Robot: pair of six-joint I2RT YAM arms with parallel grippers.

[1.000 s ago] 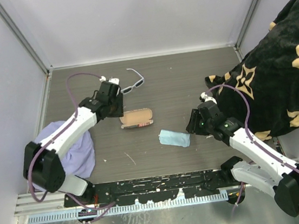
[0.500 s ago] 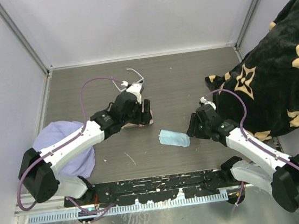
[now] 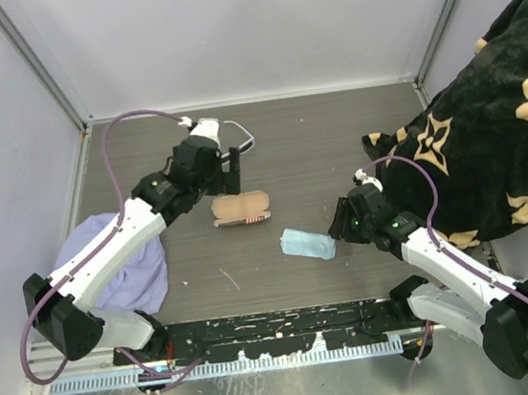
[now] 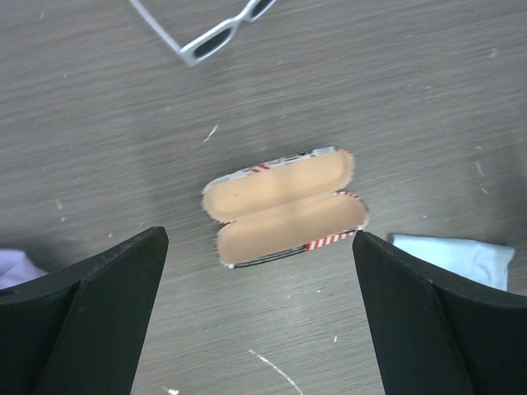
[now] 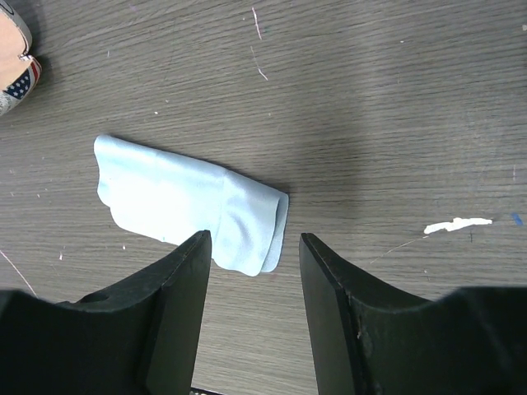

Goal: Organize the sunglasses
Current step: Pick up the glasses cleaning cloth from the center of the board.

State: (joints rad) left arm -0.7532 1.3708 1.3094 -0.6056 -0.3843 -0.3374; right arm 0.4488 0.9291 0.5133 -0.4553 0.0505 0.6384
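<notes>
Sunglasses lie on the tabletop, far of the case and apart from it. The case sits open, lining up, evidently to receive them. Left hand hangs above it, released and empty. Right hand, fingers apart and gripping nothing, hovers over the cloth.

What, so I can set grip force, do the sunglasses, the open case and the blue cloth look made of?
Sunglasses: probably hard plastic, with a smooth white frame and dark lenses. Case: seemingly a stiff shell, since it holds its open shape; matte tan lining, striped printed covering outside, exact material unclear. Cloth: thin, soft, matte light blue fabric, folded over with limp wavy edges.
</notes>
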